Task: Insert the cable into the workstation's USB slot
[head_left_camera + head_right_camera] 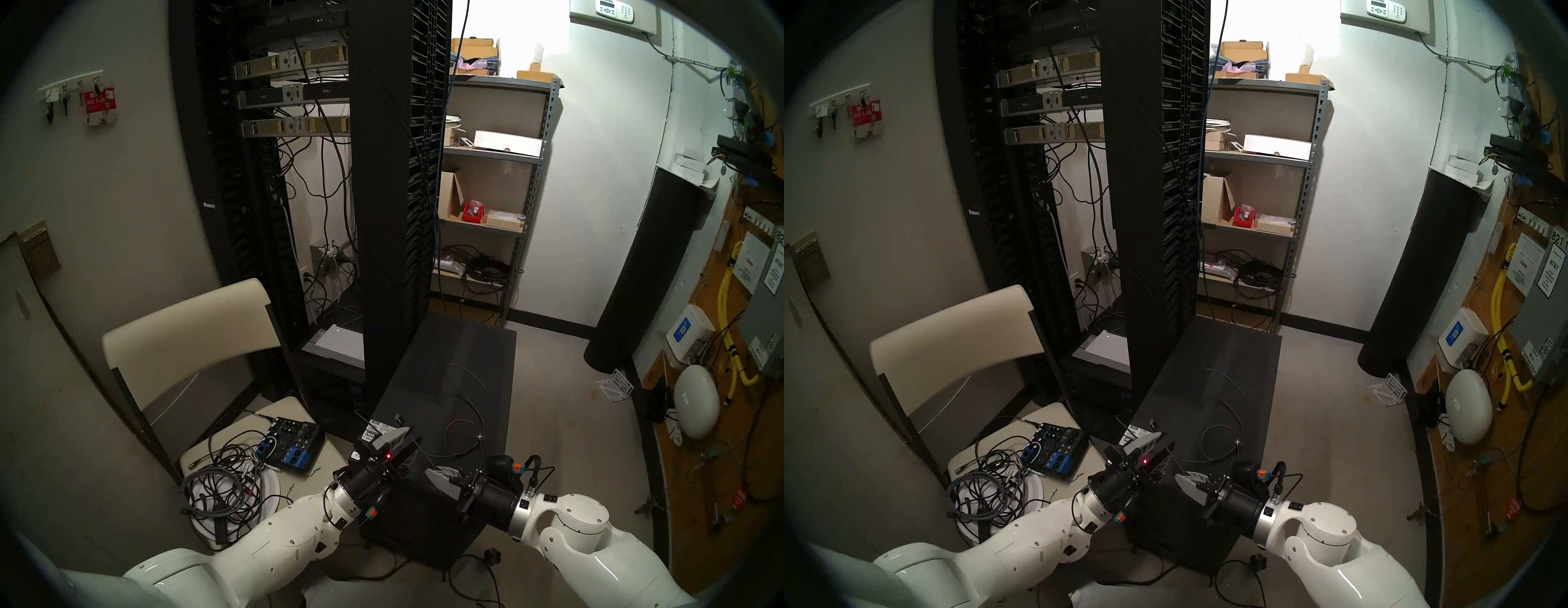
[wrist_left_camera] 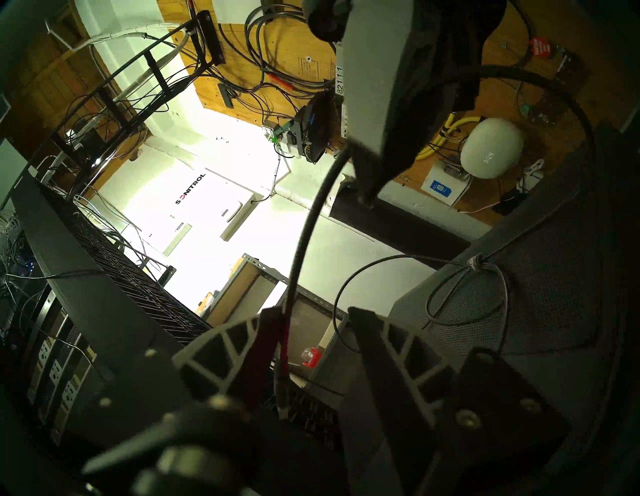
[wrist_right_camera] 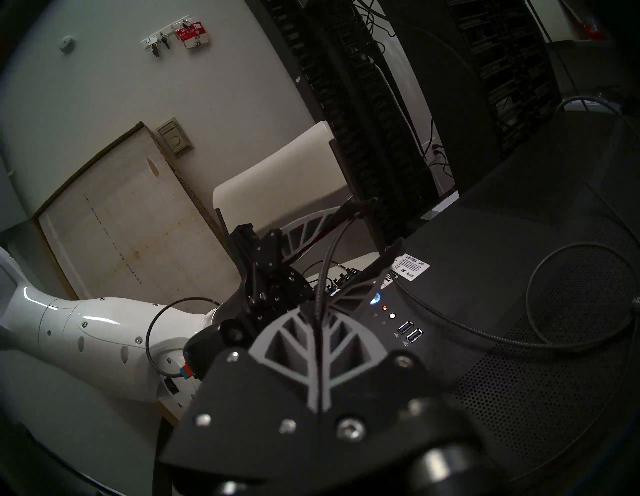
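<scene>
The right pincer [image 3: 320, 350] is clamped on the cable [image 3: 446, 320]; the left pincer [image 2: 304, 322] gapes, the cable between its fingers.

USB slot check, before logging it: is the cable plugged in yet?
Not yet. Both USB slots sit empty; the right gripper holds the cable.

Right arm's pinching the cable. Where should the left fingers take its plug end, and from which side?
Grip the thin dark-grey cable by its stiff black plug, behind the silver tip, not the limp wire. The open left gripper straddles it, so close from both sides.
</scene>
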Available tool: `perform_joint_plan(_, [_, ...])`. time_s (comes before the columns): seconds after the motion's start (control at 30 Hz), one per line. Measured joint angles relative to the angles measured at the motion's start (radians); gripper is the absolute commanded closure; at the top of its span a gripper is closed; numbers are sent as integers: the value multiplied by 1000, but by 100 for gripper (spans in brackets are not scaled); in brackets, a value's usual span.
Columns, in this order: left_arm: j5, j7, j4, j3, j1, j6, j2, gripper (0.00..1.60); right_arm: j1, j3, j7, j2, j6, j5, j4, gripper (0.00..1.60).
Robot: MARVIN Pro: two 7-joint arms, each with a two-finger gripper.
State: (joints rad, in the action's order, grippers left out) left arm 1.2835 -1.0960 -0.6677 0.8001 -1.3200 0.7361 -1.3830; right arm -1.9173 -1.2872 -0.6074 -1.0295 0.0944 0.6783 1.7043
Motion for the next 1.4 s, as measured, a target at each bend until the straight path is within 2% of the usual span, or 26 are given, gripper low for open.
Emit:
perform_joint_plan(0.1, [8, 2, -3, 13, 1, 2, -2, 48, -1, 4, 1, 0, 0, -1, 0, 160])
perform_joint_plan(0.4, [32, 4, -6, 45, 0, 5, -5, 50, -10, 2, 6, -1, -3, -2, 3, 160])
perform_joint_plan(0.43, [35, 5, -6, 48, 0, 5, -6, 60, -13, 0, 7, -1, -3, -2, 5, 160])
perform_joint_plan(0.47, [37, 5, -6, 50, 0, 5, -6, 60, -15, -1, 7, -1, -4, -2, 6, 160])
perform_joint_plan(0.5, [39, 5, -6, 53, 0, 5, -6, 68, -17, -3, 8, -1, -4, -2, 8, 160])
perform_joint_plan(0.53, [43, 6, -6, 58, -1, 7, -7, 83, -22, -6, 9, 0, -4, -2, 12, 160])
perform_joint_plan(0.6, [46, 7, -6, 61, -1, 7, -8, 89, -25, -7, 10, 0, -4, -2, 13, 160])
perform_joint_plan(0.83, [63, 14, -7, 82, -7, 14, -12, 91, -39, -10, 10, 1, -6, -3, 21, 160])
perform_joint_plan(1.03, [76, 20, -13, 103, -20, 20, -15, 100, -46, -9, 7, 1, -7, -7, 25, 160])
perform_joint_plan(1.07, [77, 20, -14, 105, -21, 20, -15, 108, -47, -9, 7, 1, -7, -8, 26, 160])
perform_joint_plan(1.13, [80, 23, -15, 111, -25, 24, -16, 142, -48, -9, 7, 1, -8, -10, 27, 160])
perform_joint_plan(1.17, [82, 24, -15, 114, -26, 25, -16, 147, -48, -9, 7, 1, -8, -11, 28, 160])
perform_joint_plan(1.2, [83, 28, -16, 119, -30, 28, -17, 160, -49, -9, 7, 1, -8, -13, 30, 160])
perform_joint_plan(1.4, [83, 40, -23, 136, -40, 40, -17, 160, -49, -9, 6, 0, -10, -19, 35, 160])
